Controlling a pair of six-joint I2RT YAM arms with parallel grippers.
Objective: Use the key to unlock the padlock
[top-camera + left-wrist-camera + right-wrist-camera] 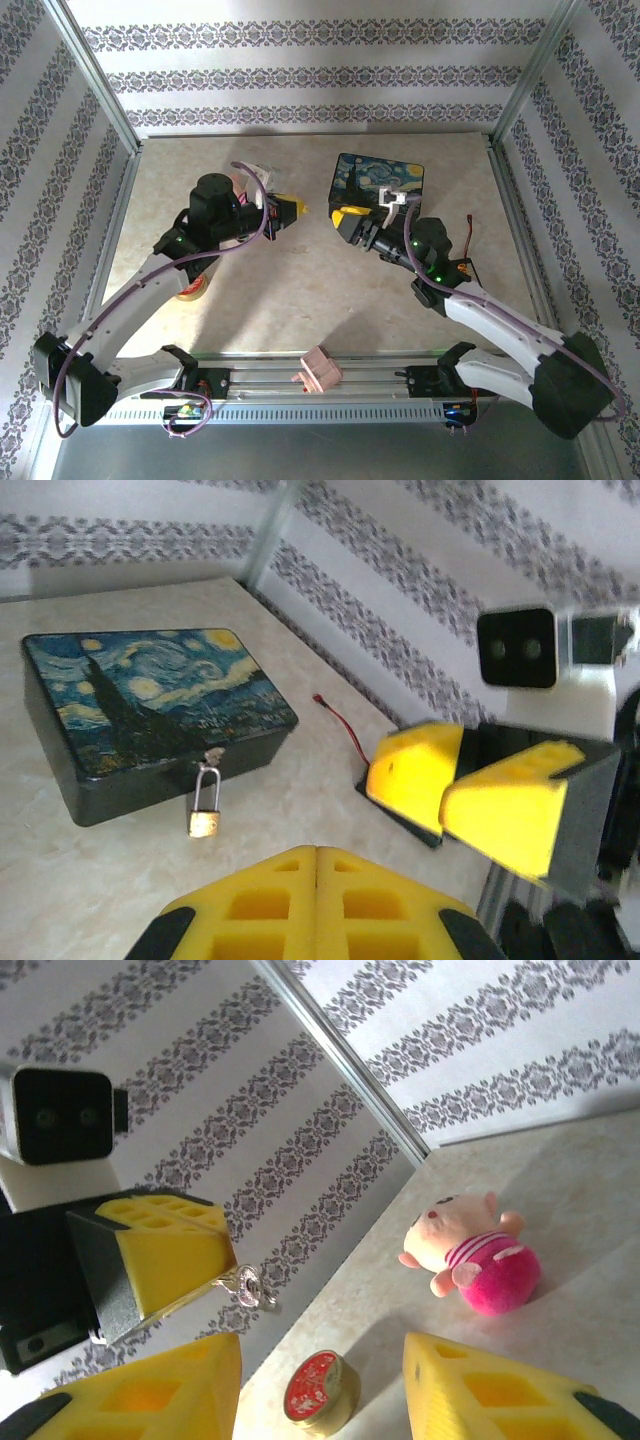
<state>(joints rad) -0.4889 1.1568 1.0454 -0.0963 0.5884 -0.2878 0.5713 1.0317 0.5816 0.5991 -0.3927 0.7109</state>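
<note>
The small brass padlock (204, 816) hangs by its thin shackle from the latch on the front of the Starry Night box (150, 710), which lies at the back right (385, 178). My left gripper (316, 852) is shut on the key (245, 1287). In the right wrist view the key's silvery head sticks out from between the left gripper's yellow fingers (170, 1252). My right gripper (322, 1348) stands open and holds nothing. It faces the left gripper (296, 208) across a short gap, just in front of the box (345, 220). The padlock is apart from both grippers.
A pink pig plush (470, 1260) lies on the table beyond the left gripper. A round tin with a red lid (320, 1392) sits nearer, beside the left arm (190, 289). A red wire (340, 725) trails right of the box. A pink block (318, 370) rests on the front rail.
</note>
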